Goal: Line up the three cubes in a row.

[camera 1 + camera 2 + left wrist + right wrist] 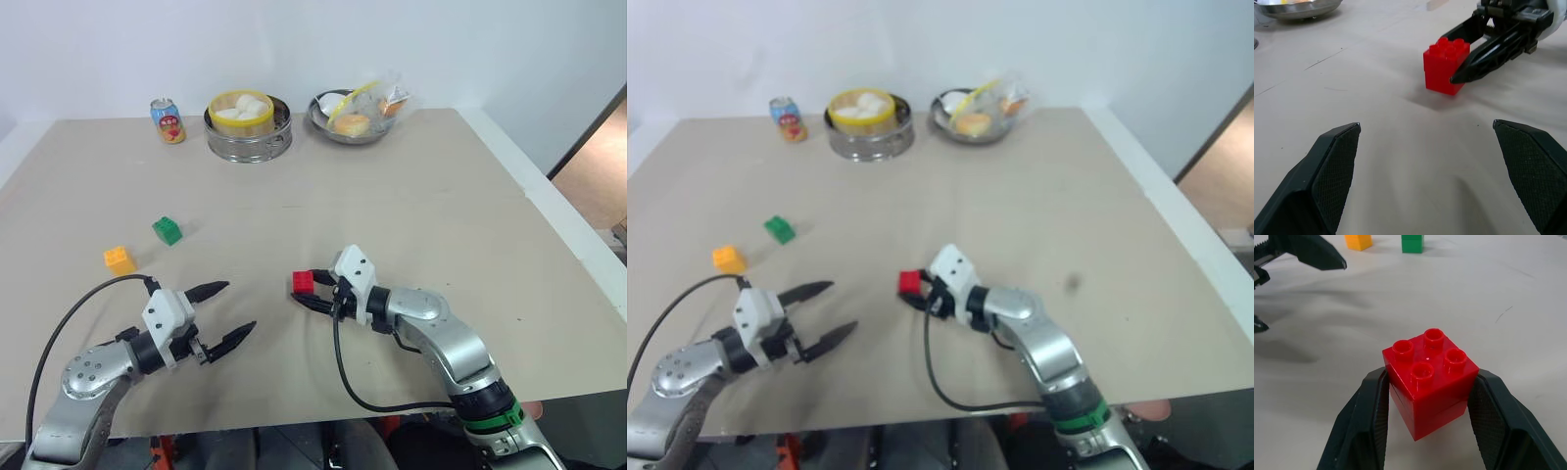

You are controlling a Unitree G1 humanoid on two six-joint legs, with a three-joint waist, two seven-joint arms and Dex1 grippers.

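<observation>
Right wrist view, right gripper (1427,423) clamped on red cube (1429,377) at lower centre, left gripper (224,313) spread wide upper left, green cube (168,230) at top centre and yellow-orange cube (120,259) left of it.

The red plastic studded cube (1429,382) stands upright, studs up, near the table's middle. The green plastic studded cube (168,230) lies at about ten o'clock from it, well apart. The yellow-orange plastic studded cube (120,259) sits near the green one, at about eight o'clock from it.
</observation>
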